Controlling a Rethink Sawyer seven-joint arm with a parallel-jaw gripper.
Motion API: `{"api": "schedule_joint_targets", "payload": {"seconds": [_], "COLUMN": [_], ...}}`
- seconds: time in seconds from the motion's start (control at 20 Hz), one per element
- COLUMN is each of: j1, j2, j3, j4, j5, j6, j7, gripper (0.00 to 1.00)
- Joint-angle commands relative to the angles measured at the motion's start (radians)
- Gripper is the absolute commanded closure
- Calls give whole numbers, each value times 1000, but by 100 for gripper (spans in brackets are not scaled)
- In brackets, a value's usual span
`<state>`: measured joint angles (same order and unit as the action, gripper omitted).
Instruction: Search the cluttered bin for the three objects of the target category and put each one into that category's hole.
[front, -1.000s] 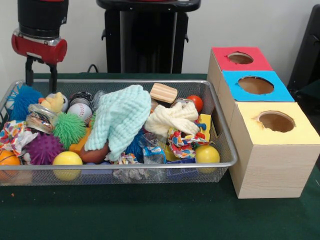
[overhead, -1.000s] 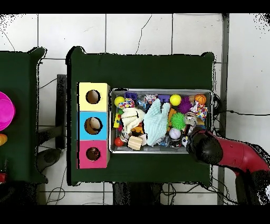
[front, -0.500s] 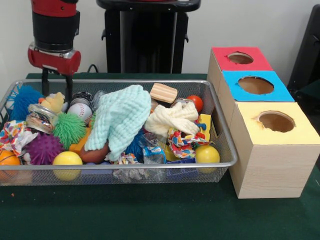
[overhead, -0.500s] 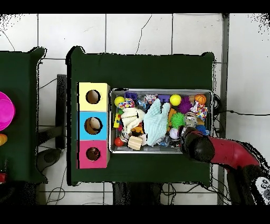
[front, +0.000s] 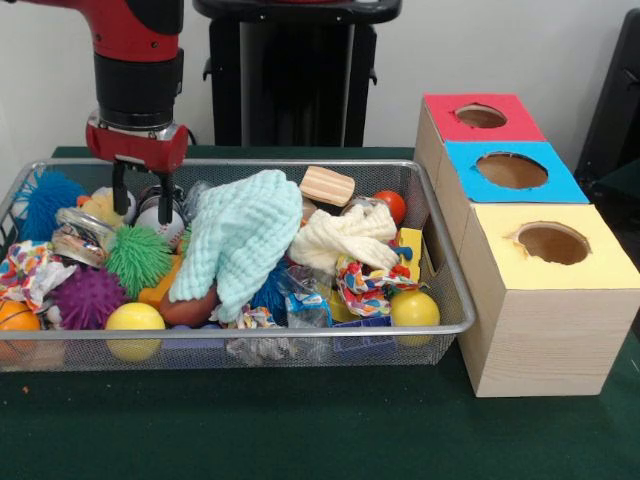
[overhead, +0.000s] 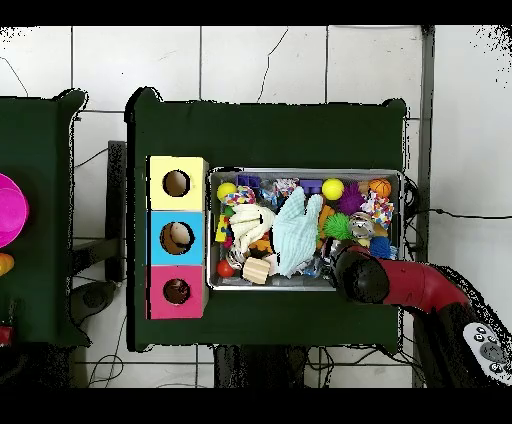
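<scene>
Three holes wait in the box on the bench: red (front: 480, 116), blue (front: 511, 170) and yellow (front: 552, 243). The wire bin (front: 449, 268) beside it is full of mixed things. The end effector (front: 139, 200) hangs over the bin's far corner, the one farthest from the box, with its two fingers spread apart and holding nothing. Directly under it, between the fingertips, lies the white baseball (front: 158, 222), with a green spiky ball (front: 139, 259) just in front and a yellow soft toy (front: 108, 205) beside it. The target category is not stated; I judge the baseball to be the thing aimed at, since the fingers stand on each side of it. A ball has no long axis, so the coming move is mostly a straight descent. The mint knitted cloth (front: 241, 240) lies close on the box side and could catch a finger.
</scene>
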<state>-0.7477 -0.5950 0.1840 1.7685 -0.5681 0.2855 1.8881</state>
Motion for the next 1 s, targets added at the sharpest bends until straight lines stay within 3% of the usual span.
{"api": "schedule_joint_targets", "payload": {"seconds": [0.05,0.45,0.75,1.0], "j1": [2,-131,-184,-207], "j2": [69,-9,12,-43], "j3": [-6,91,123,135], "j4": [-67,-36,-25,16], "j5": [-64,-39,-56,-58], "j6": [-51,72,78,104], "j7": [23,-132,-151,-158], "gripper": [0,0,0,0]}}
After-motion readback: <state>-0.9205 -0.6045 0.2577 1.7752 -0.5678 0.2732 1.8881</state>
